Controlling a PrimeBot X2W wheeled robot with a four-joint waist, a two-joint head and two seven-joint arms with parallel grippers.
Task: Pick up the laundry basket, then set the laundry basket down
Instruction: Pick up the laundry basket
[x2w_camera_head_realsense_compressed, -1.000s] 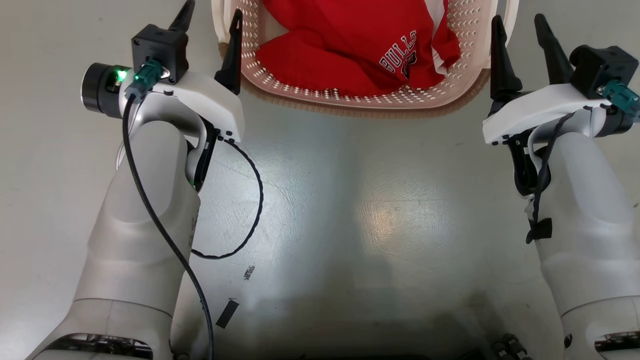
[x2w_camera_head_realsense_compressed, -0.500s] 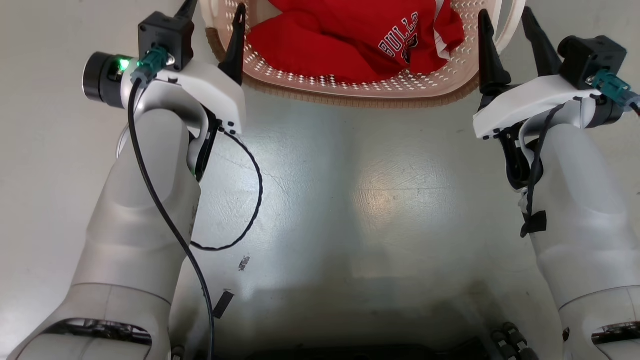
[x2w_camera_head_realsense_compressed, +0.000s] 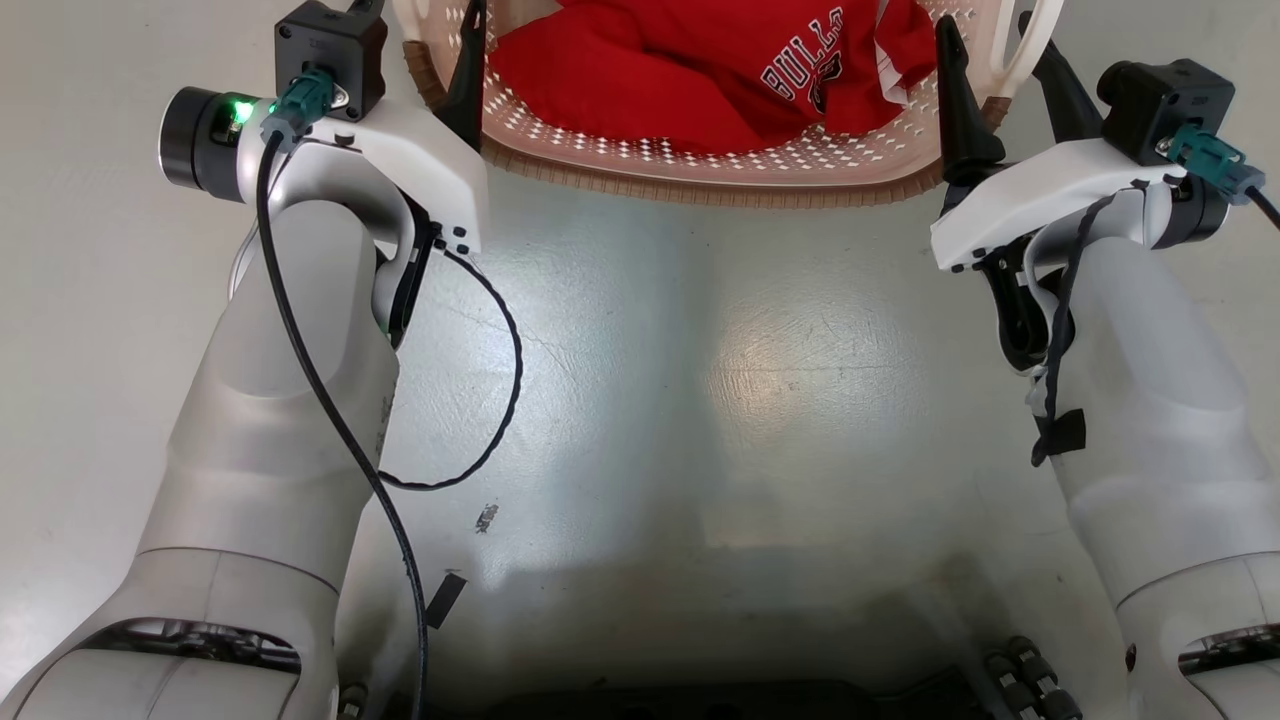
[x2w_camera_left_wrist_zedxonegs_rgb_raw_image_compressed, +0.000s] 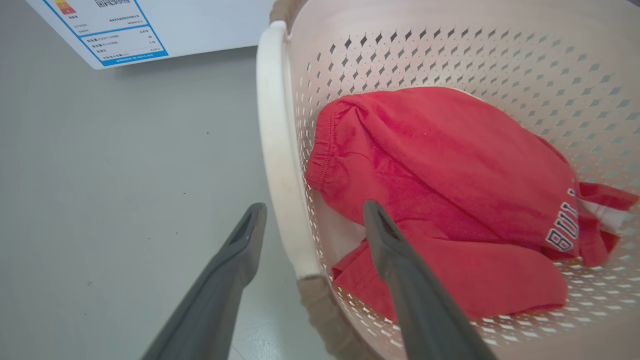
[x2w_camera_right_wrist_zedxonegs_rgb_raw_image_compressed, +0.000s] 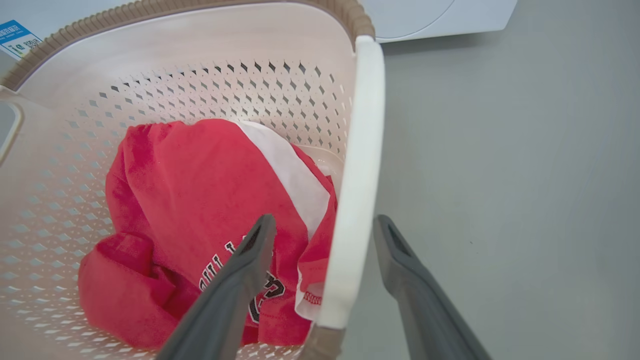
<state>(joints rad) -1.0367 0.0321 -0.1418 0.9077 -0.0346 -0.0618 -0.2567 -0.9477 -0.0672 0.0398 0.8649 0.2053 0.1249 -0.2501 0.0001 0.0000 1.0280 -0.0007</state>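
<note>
L gripper (x2w_camera_left_wrist_zedxonegs_rgb_raw_image_compressed: 315, 211) fingers apart, straddling left loop handle (x2w_camera_left_wrist_zedxonegs_rgb_raw_image_compressed: 276, 150), one inside laundry basket (x2w_camera_head_realsense_compressed: 720, 188), one outside; R gripper (x2w_camera_right_wrist_zedxonegs_rgb_raw_image_compressed: 325, 221) same on right loop handle (x2w_camera_right_wrist_zedxonegs_rgb_raw_image_compressed: 361, 150), nothing clamped. Basket sits on floor (x2w_camera_head_realsense_compressed: 700, 400) btwn grippers, red Bulls jersey (x2w_camera_left_wrist_zedxonegs_rgb_raw_image_compressed: 440, 165) inside. Likely risks: slick rounded plastic handles slip off thin tapered fingers, uneven grip tips basket, inner finger snags soft knit; walls cream perforated, rim brown ribbed weave-look.

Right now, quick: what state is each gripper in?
Left gripper: open, straddling the left handle of the laundry basket.
Right gripper: open, straddling its right handle.
</note>
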